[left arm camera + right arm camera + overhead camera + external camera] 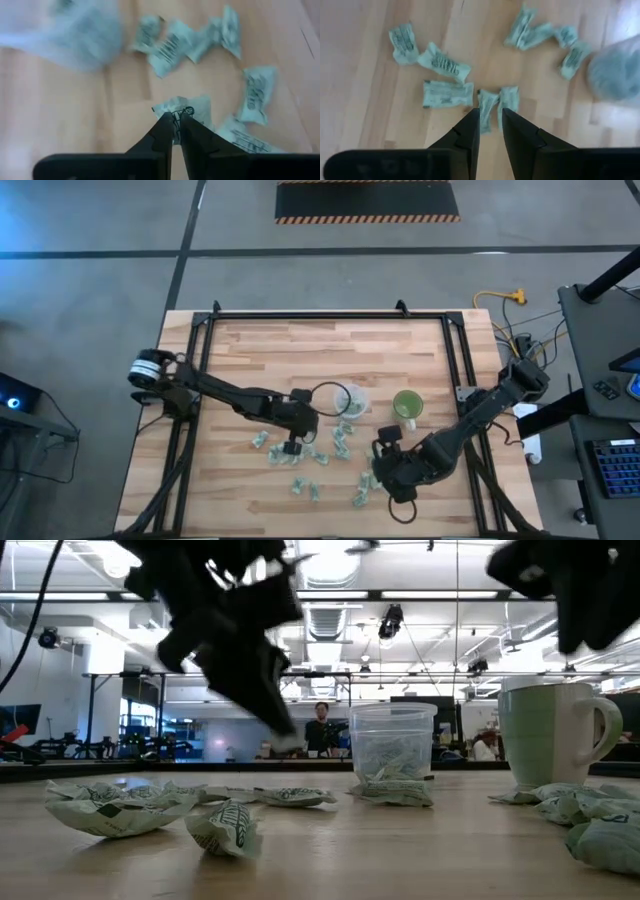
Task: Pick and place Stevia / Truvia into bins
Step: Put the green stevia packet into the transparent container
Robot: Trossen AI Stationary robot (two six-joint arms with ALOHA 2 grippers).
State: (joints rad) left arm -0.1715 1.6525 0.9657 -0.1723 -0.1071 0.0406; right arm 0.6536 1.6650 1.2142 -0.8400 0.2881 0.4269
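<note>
From the high view I've got the left gripper [292,447] raised over the scattered sachets [300,485] on the table [240,350], just in front of the clear cup [350,399]. The right gripper [375,470] is raised too, near the front, with the green cup [407,405] just beyond it.

Low view now: crumpled sachets lie all across the wood, the clear cup already has a few inside, the green cup stands beside it to the right. Both arms are dark blurs overhead.

Left wrist view: my fingers [162,131] are pinched together on the edge of one sachet [192,107], which looks caught between the tips.

Right wrist view: fingers [470,127] stand narrowly apart, well above the sachets [487,105], not yet closed on one.

These look feather-light, limp and creased, I'd say; they'll flop and could slip. Best to nip a raised edge or fold, not the flat face.
</note>
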